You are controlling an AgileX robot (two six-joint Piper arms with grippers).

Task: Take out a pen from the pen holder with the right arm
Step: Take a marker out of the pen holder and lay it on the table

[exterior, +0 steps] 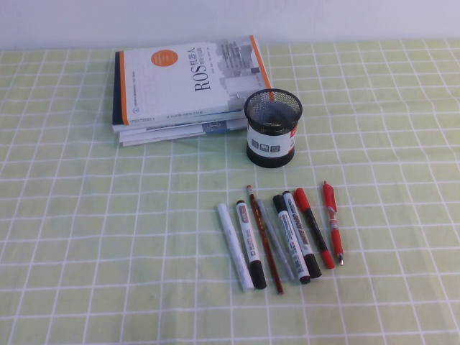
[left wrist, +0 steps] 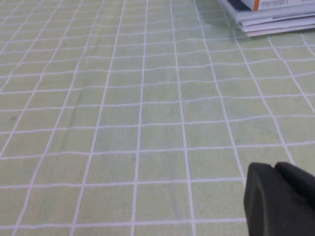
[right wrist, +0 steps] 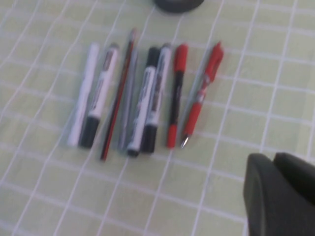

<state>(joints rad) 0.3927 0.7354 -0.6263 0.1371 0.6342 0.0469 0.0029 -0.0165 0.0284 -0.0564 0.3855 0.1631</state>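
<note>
A black mesh pen holder (exterior: 273,129) stands upright near the table's middle, with nothing inside it. In front of it several pens lie side by side: a white pen (exterior: 236,246), black-capped markers (exterior: 251,244), a red-brown pencil (exterior: 264,239), a red marker (exterior: 314,228) and a red click pen (exterior: 333,223). My right gripper (right wrist: 274,158) hangs shut and empty above the cloth, on the near side of the red click pen (right wrist: 202,96). My left gripper (left wrist: 275,169) is shut and empty over bare cloth. Neither arm shows in the high view.
A stack of books (exterior: 187,83) lies behind and left of the holder, its corner showing as books (left wrist: 275,14) in the left wrist view. A green checked cloth (exterior: 86,237) covers the table. The holder's base (right wrist: 178,4) sits beyond the pen row in the right wrist view.
</note>
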